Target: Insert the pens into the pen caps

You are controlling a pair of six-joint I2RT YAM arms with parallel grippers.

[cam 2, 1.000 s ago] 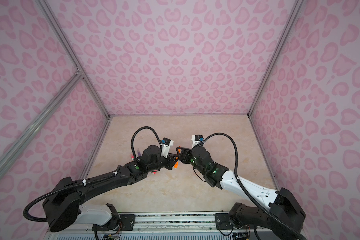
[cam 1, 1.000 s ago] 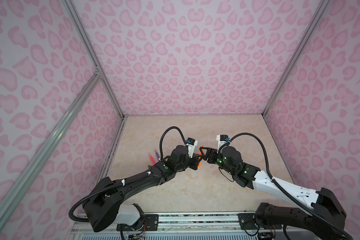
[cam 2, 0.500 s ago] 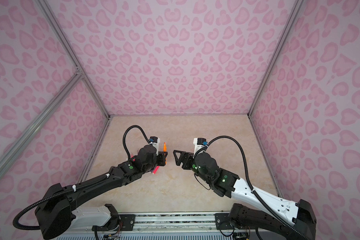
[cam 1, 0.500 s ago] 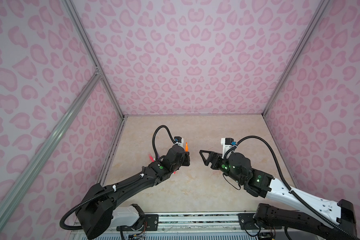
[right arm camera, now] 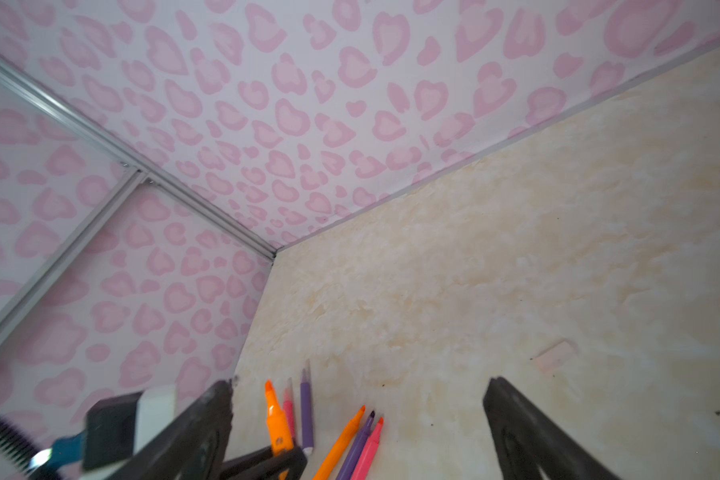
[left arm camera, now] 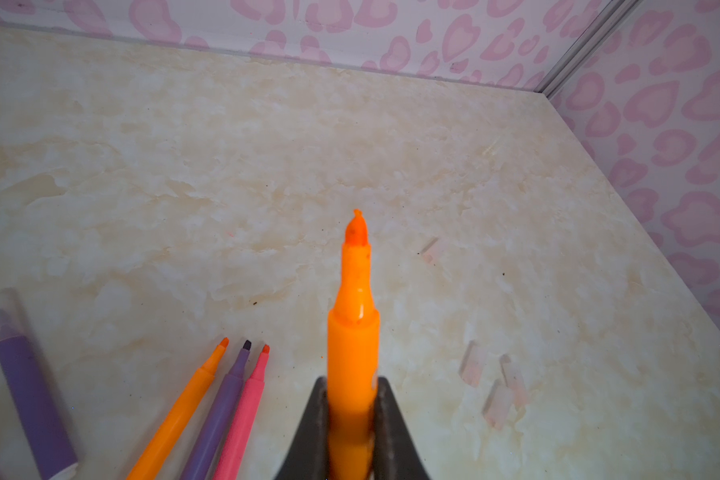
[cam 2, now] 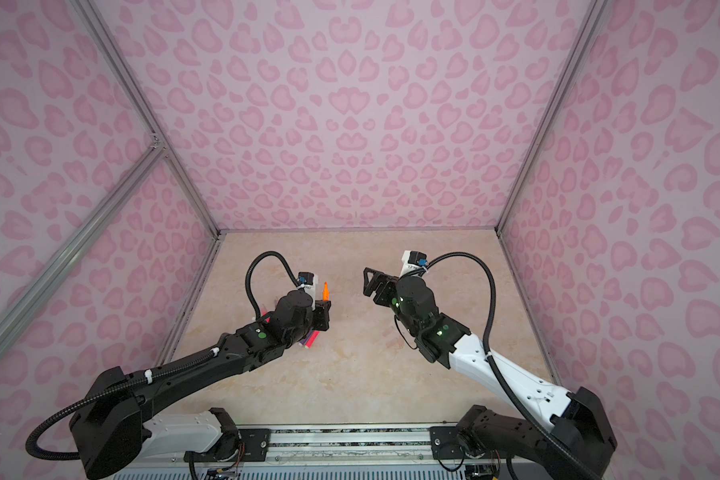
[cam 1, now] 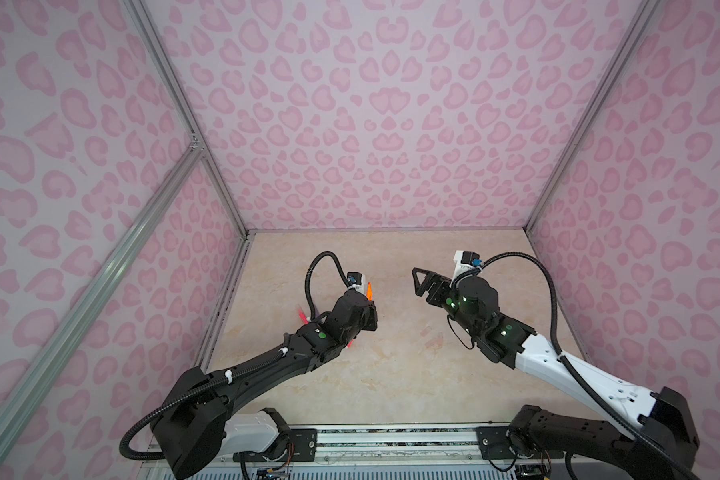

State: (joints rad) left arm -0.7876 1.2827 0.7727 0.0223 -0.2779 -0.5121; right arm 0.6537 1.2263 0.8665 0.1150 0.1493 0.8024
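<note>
The left fingers (left arm camera: 308, 428) are clamping the barrel of an uncapped orange pen (left arm camera: 352, 353), holding it clear of the bench (left arm camera: 267, 145) with its tip pointing up in both top views. A small dark mark on its barrel is too blurred to read. The right fingers (right arm camera: 516, 424) are standing wide apart, gripping nothing, and hovering well apart from the left. A second orange pen (left arm camera: 184, 411), a purple pen (left arm camera: 221, 407) and a pink pen (left arm camera: 242, 415) are lying side by side, uncapped, near a capped purple pen (left arm camera: 30, 395). Three clear caps (left arm camera: 472, 363) are lying close together; a fourth cap (left arm camera: 431, 249) is lying apart.
</note>
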